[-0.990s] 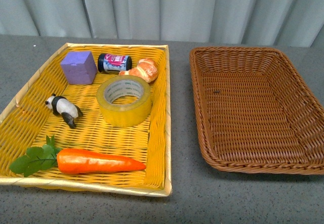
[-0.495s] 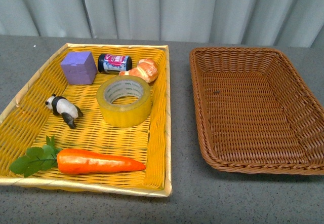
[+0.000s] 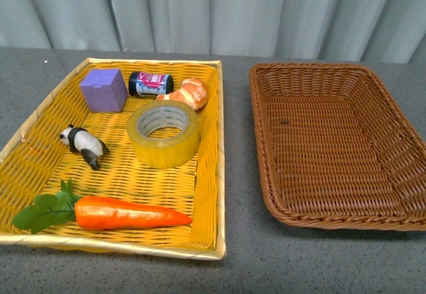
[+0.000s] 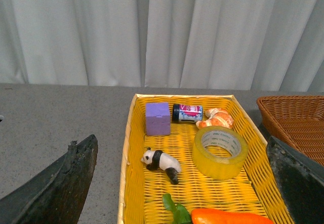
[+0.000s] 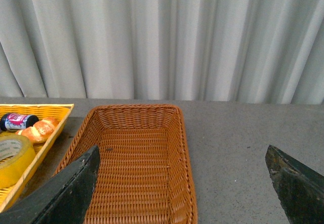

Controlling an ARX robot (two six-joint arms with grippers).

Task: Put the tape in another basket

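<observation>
The tape (image 3: 163,133), a wide yellowish roll with a white printed core, lies flat in the right half of the yellow woven tray (image 3: 208,174); it also shows in the left wrist view as the tape (image 4: 219,152) and at the edge of the right wrist view as the tape (image 5: 12,159). The brown wicker basket (image 3: 266,174) stands to the right, with nothing in it. Neither arm appears in the front view. My left gripper (image 4: 182,193) is open, held back from the tray and above it. My right gripper (image 5: 185,188) is open held back from the basket and above it.
In the yellow tray lie a purple cube (image 3: 104,88), a small dark jar (image 3: 150,82), a croissant (image 3: 186,92), a toy panda (image 3: 84,144) and a carrot with green leaves (image 3: 126,212). Grey tabletop (image 3: 238,254) separates the two containers; a pale curtain (image 3: 213,8) hangs behind.
</observation>
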